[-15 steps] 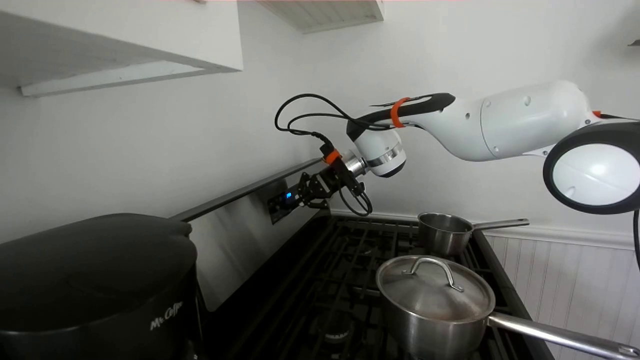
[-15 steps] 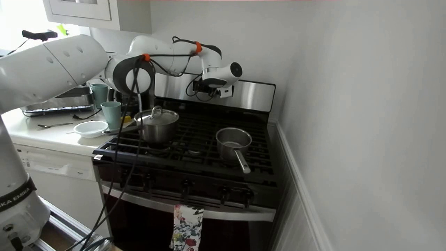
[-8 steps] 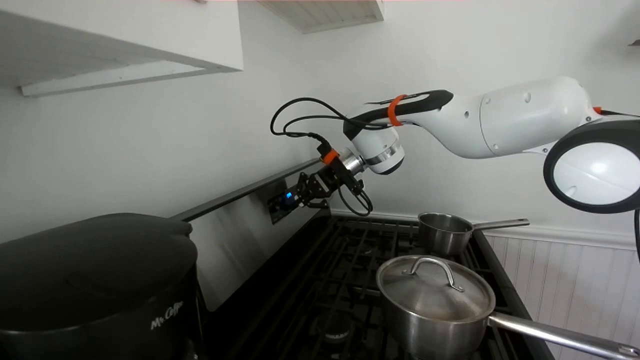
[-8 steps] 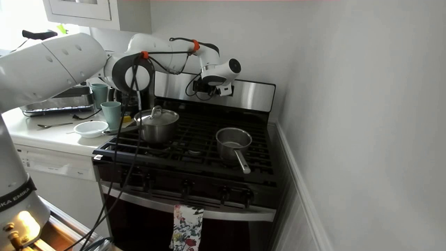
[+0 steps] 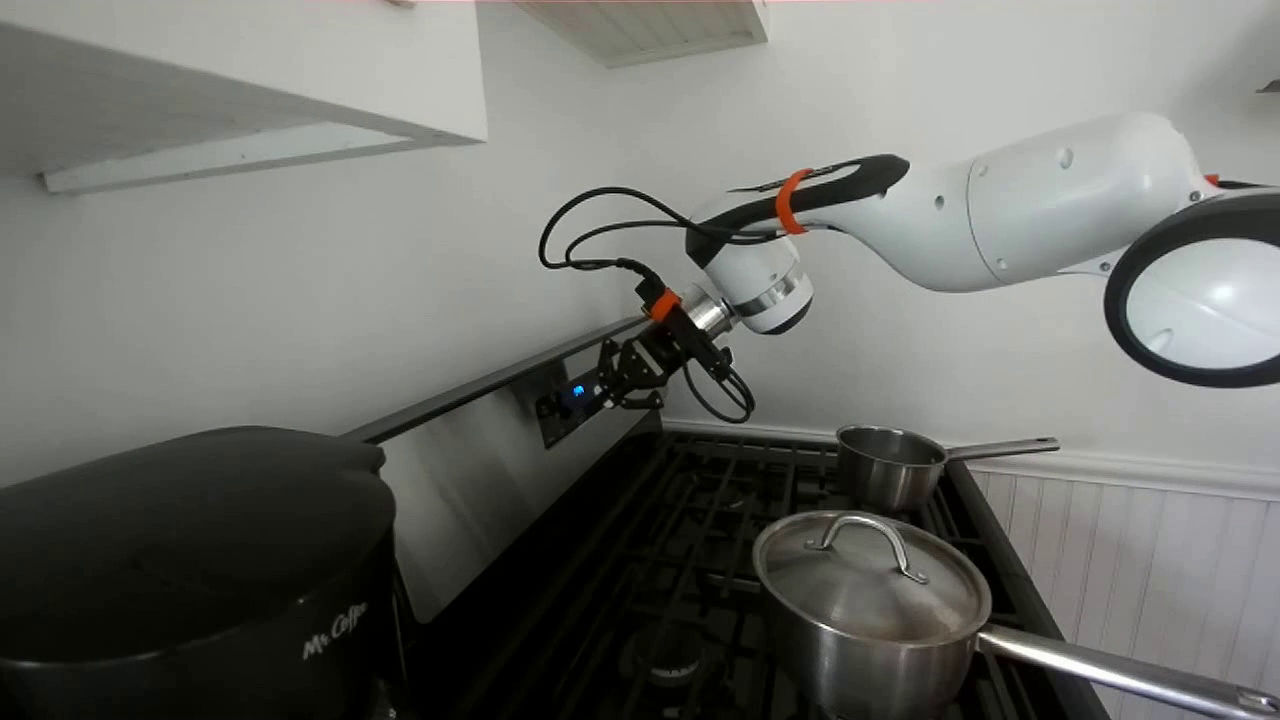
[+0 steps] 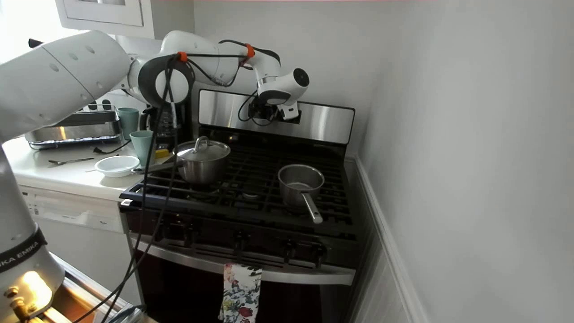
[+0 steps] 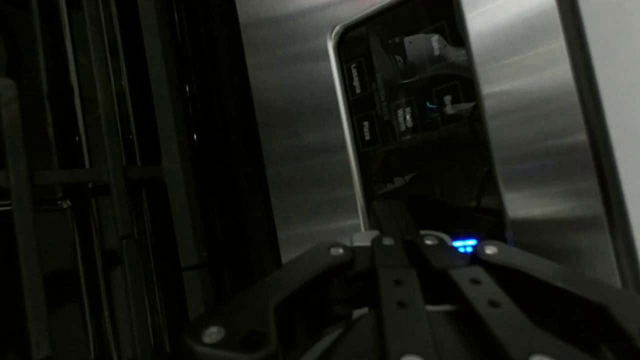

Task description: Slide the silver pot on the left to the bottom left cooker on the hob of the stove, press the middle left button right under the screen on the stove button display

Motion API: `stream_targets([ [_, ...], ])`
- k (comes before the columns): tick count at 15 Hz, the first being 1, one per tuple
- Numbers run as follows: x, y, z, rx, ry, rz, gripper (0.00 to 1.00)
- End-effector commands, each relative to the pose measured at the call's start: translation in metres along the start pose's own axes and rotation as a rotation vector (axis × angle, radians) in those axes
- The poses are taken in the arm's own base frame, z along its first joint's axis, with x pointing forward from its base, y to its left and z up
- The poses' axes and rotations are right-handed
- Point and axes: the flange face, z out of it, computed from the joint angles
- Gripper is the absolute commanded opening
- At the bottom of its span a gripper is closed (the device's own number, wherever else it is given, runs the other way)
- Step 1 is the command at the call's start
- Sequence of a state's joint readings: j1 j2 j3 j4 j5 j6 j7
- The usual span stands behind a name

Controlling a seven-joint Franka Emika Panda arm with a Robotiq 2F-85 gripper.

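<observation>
Lidded pot (image 6: 204, 170) stands left on the hob (image 6: 253, 179), toward its front, its slide apparently done though exact seating is hidden, while the jaws, closed with nothing visible between them, point at the panel (image 7: 427, 160), where the press seems the only step left, contact unclear.

Arm (image 5: 1000, 215) outstretched, end effector (image 7: 397, 217) closed

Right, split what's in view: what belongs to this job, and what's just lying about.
Job: lidded pot, hob, panel.

Lying about: open pan, bowl, cups, spoon, towel, coffee maker.
</observation>
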State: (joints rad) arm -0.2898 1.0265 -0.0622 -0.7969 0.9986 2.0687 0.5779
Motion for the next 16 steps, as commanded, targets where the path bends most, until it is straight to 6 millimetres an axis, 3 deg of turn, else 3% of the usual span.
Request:
stream_targets([
  [1, -0.007, 0.005, -0.035, -0.035, 0.06, -0.043, 0.0],
  [8, -0.018, 0.028, -0.089, -0.067, 0.112, -0.167, 0.0],
  [16, -0.047, 0.071, -0.151, -0.182, 0.158, -0.318, 0.0],
])
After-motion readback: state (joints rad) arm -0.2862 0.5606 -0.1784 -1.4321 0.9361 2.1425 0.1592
